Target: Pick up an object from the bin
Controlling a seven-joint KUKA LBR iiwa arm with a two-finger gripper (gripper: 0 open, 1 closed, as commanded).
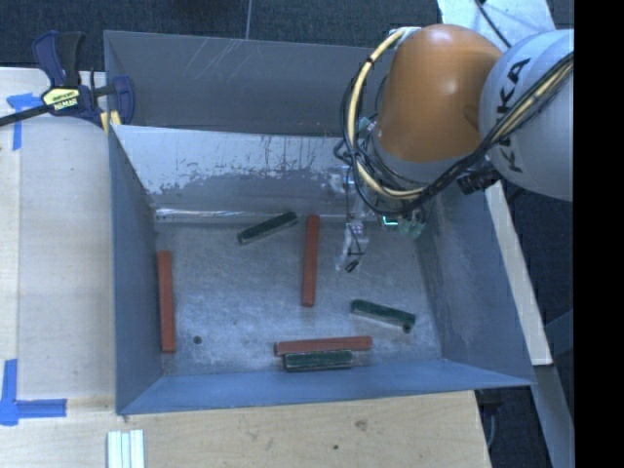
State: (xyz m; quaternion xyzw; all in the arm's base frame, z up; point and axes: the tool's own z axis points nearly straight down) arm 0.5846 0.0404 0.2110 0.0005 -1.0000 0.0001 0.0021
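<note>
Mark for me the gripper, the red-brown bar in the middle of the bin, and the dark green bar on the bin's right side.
gripper (pixel 351 259), camera view, at its lower tip.
red-brown bar (pixel 309 261), camera view, about mid-length.
dark green bar (pixel 382 313), camera view, about mid-length.

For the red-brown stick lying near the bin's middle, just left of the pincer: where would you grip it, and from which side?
Probably at mid-length of the red-brown stick, coming straight down from above and closing across its narrow width. It lies flat, with bare bin floor along both long sides, so the pincer has room there.
</note>
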